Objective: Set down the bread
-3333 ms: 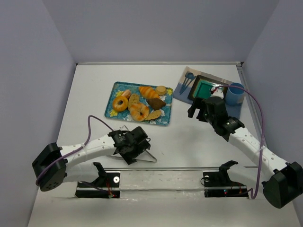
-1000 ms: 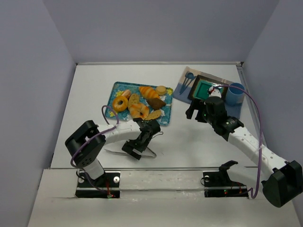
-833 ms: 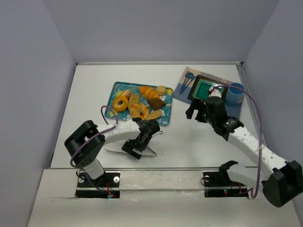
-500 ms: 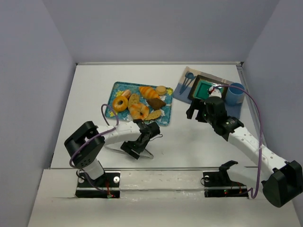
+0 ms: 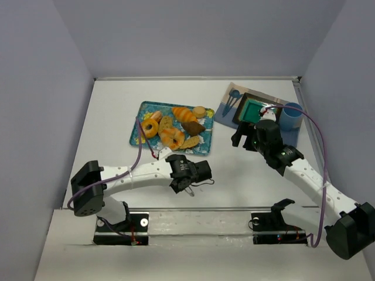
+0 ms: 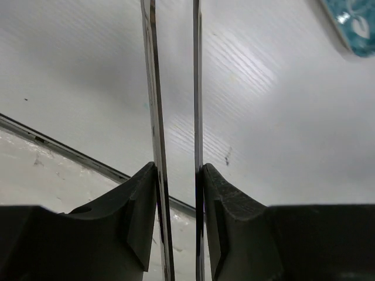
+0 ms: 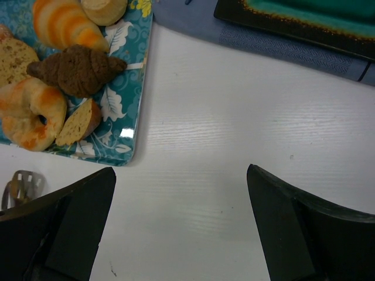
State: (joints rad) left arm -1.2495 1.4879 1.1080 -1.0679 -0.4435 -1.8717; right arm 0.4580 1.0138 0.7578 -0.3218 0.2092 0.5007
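Several breads lie on a teal patterned tray [image 5: 140, 112]: a donut [image 5: 149, 127], a striped croissant [image 5: 184, 114], a chocolate croissant [image 5: 195, 127] and a twisted roll [image 5: 173, 139]. My left gripper [image 5: 186, 178] hovers near the table's front, below the tray, shut on metal tongs [image 5: 188, 188]. In the left wrist view the tongs' two thin arms [image 6: 153, 88] run up between the fingers [image 6: 137, 205]. My right gripper [image 5: 242, 136] stands open over bare table, right of the tray [image 7: 126, 117]. The chocolate croissant [image 7: 76, 67] shows at upper left in its wrist view.
A blue placemat [image 5: 227, 112] at the back right carries a green square plate [image 5: 253, 109] and a blue cup [image 5: 291, 116]. Grey walls enclose the table on three sides. A metal rail [image 5: 199, 209] runs along the front edge.
My left gripper has closed on the tongs and lifted them off the table, as the arm stretched out. The right arm has not moved.
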